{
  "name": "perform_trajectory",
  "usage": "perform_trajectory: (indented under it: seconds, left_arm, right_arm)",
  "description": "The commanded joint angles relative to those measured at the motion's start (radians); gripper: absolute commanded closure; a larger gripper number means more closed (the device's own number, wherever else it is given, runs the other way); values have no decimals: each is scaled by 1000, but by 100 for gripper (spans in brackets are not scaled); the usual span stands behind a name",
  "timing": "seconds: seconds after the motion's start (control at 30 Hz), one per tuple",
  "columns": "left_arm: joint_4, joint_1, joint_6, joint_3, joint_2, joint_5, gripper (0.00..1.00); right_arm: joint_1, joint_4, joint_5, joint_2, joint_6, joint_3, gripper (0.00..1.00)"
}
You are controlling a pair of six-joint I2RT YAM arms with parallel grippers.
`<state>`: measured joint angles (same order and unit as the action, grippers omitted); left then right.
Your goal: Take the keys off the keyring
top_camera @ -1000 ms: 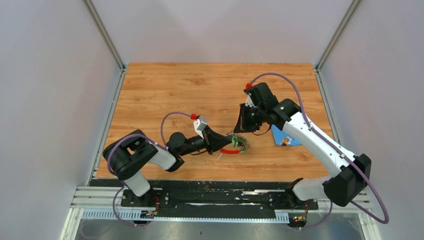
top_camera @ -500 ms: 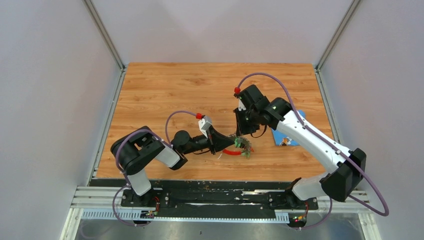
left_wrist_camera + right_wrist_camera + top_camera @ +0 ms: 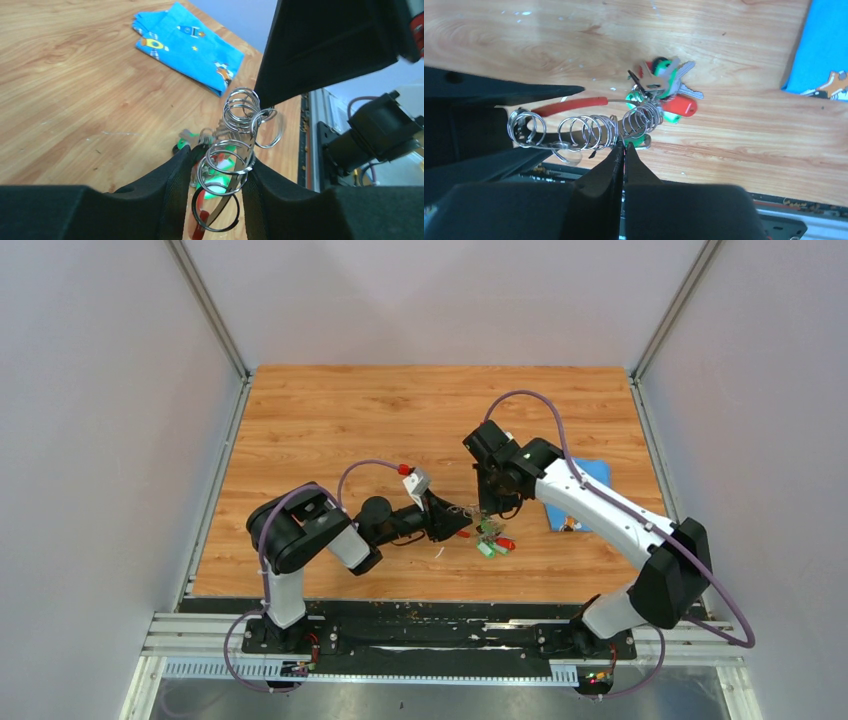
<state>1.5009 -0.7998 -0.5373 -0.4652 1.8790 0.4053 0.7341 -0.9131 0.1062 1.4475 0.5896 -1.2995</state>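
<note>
Silvery keyring (image 3: 470, 512), stretched as a loose coil, runs between the left end effector (image 3: 453, 522) and the right end effector (image 3: 488, 511) in the top view; the keys (image 3: 492, 543) are just beside both tips, on the near side. Left wrist view: its fingers (image 3: 170, 175) open around the coil, keys beneath. Right wrist view: fingers (image 3: 599, 185) pinched together on the coil, keys just beyond.

Shiny metal keyring (image 3: 589, 131), plastic-headed keys (image 3: 661, 77), wood-grain table (image 3: 724, 40)

The keyring (image 3: 589, 131) is seen stretched into a silver coil, with green- and red-headed keys (image 3: 664, 85) bunched at one end, near the table's (image 3: 330, 420) near edge.
</note>
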Motion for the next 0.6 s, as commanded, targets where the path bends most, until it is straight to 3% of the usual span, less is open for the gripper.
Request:
perform_trajectory:
  seconds: [0.0,0.13,0.3,0.57]
  left_arm:
    - [8,7,78,14,4,-74,56]
    - [13,7,124,47,-21,-94,55]
    - [8,6,180,101,-82,-135,56]
    - [-28,-18,210,154,-208,-157,58]
  right_arm:
    - [5,-13,119,34,135,25,99]
    - [-12,-41,133,83,210,-11,99]
    - [-27,-207,185,181,387,-112,99]
    - [-30,-238,258,194,567,-183,99]
